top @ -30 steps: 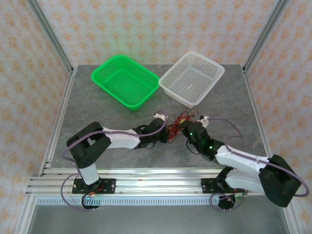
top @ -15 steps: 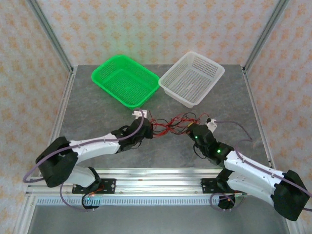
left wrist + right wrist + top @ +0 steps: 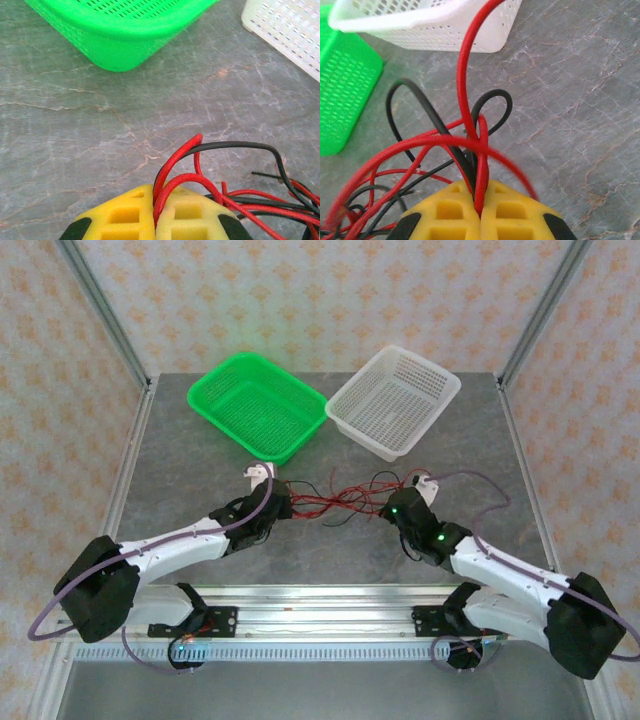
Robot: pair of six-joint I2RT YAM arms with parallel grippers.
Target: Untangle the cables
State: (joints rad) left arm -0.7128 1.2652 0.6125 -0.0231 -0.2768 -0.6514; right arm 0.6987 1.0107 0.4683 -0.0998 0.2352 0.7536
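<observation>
Top external shows thin red and black cables (image 3: pixel 335 500) strung over the grey marbled table (image 3: pixel 190 470) between the left gripper (image 3: pixel 284 504) and the right gripper (image 3: pixel 386 508), each with jaws pinching them.

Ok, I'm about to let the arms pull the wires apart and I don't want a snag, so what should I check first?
1. Left end effector has a firm hold: ok, pads shut on red strands of the cables.
2. Right end effector has a firm hold: ok, shut on red and black strands.
3. Strands run separately between the arms: not ok, red and black loops cross in a knot mid-span.
4. Both arms grip different strands: cannot tell, the tangle hides their paths.
5. Green basket and white basket are clear of the bundle: ok, both stand beyond it on the table.
</observation>
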